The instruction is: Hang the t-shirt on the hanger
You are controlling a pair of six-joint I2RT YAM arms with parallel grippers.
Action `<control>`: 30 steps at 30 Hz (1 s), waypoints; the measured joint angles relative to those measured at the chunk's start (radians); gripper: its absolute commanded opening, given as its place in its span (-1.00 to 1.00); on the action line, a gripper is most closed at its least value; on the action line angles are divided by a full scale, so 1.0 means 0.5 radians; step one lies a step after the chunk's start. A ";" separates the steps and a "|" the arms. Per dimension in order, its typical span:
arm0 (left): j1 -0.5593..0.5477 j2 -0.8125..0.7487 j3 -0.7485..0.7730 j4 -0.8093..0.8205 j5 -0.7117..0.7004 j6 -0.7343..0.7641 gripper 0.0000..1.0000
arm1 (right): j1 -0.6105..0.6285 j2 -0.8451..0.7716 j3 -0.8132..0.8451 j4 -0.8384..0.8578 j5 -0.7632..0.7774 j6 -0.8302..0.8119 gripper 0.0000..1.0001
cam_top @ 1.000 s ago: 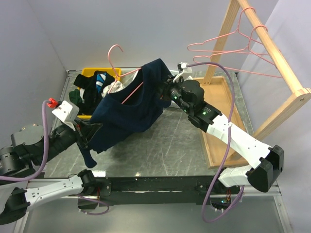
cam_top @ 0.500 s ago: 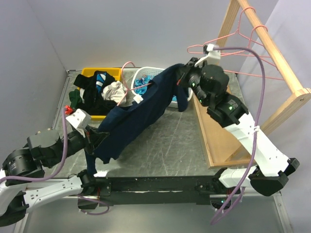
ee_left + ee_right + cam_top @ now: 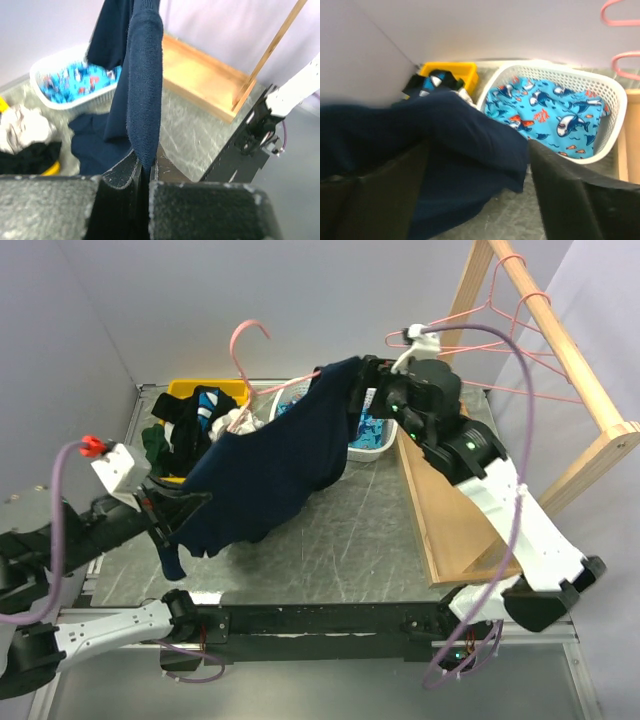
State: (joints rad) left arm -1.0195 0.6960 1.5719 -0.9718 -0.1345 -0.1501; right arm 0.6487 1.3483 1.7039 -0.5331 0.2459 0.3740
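On the top camera I am seeing the t-shirt (image 3: 265, 465) hanging stretched above the worktop (image 3: 360, 530) between my two arms. The left fingers (image 3: 165, 508), at 8 o'clock, are gripping its low end. The right fingers (image 3: 362, 373), at 1 o'clock, are sitting at its high end. The hanger (image 3: 250, 332) is poking its hook out of the cloth at 11 o'clock. The white basket (image 3: 385, 452) is standing just behind the shirt.

On the left wrist camera the left fingers (image 3: 122, 175) are pressing together on a fold of the t-shirt (image 3: 145, 75), which is rising toward 12 o'clock.

On the right wrist camera the right fingers (image 3: 570, 200) are standing spread wide. The bunched t-shirt (image 3: 470, 140) is lying between them, reaching right up to the 3 o'clock one. The basket (image 3: 612, 117) is showing at 1 o'clock.
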 measured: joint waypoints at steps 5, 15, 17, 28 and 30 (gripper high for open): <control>0.000 0.163 0.359 0.003 0.017 0.095 -0.98 | -0.002 -0.291 -0.173 0.120 -0.038 0.016 1.00; 0.000 0.567 1.123 0.072 0.086 0.314 -0.98 | -0.002 -0.961 -1.044 0.720 -0.389 0.048 1.00; 0.000 0.566 1.106 0.095 0.116 0.329 -0.98 | -0.001 -1.023 -1.244 0.819 -0.454 0.060 1.00; 0.000 0.355 0.634 -0.014 0.121 0.325 -0.98 | 1.018 -1.237 -2.260 1.191 -0.127 0.036 0.98; 0.000 0.355 0.634 -0.020 0.130 0.327 -0.98 | 1.247 -1.263 -2.347 1.266 -0.006 0.009 0.96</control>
State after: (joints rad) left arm -1.0195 0.8734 1.8889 -0.9817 -0.0696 0.0132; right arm 1.2724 0.7170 0.5304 0.1001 0.2428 0.3786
